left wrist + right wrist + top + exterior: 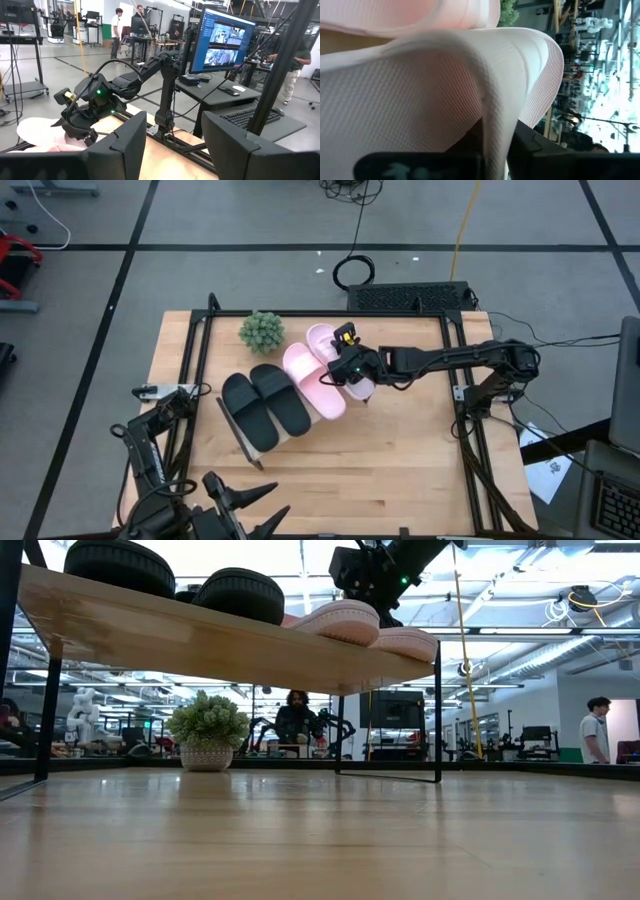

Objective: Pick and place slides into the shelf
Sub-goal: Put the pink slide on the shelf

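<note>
All four slides sit on the shelf [262, 452]; the outer pink slide [322, 340] lies at its far end. The right gripper [352, 370] jaws pinch its strap [485, 85], a light, soft, bendy hold. The left gripper [240, 505] waits part-open at the bench's near edge.

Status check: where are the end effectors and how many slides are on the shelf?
Right end effector on last pink slide at shelf end. Left end effector idle, open, near table edge. All four slides on shelf. Nothing blocking.
</note>
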Robot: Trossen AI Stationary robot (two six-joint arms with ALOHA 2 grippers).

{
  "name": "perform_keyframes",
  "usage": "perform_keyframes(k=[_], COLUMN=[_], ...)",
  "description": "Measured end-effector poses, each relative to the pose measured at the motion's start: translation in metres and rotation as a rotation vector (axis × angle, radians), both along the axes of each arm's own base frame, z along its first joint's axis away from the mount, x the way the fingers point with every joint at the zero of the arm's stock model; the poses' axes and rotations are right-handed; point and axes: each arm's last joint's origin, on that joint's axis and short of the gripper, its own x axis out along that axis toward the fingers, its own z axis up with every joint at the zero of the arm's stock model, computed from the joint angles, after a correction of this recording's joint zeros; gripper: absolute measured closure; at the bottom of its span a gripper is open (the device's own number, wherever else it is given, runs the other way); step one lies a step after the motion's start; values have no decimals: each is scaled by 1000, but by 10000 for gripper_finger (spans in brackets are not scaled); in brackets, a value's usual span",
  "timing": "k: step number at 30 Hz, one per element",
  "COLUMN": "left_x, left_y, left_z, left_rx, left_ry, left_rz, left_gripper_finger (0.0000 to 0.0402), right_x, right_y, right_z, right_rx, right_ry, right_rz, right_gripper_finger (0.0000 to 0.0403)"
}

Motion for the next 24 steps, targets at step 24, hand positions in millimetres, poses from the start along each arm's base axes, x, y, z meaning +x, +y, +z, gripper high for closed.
perform_keyframes(k=[24], left_x=[-10], left_y=[-7], left_z=[0], left_rx=[27], left_ry=[17], left_rz=[-27], left_gripper_finger=[211], right_x=[4], right_y=[5], right_z=[13], right_rx=[-66], right_ry=[-18], right_rz=[-14], right_gripper_finger=[260])
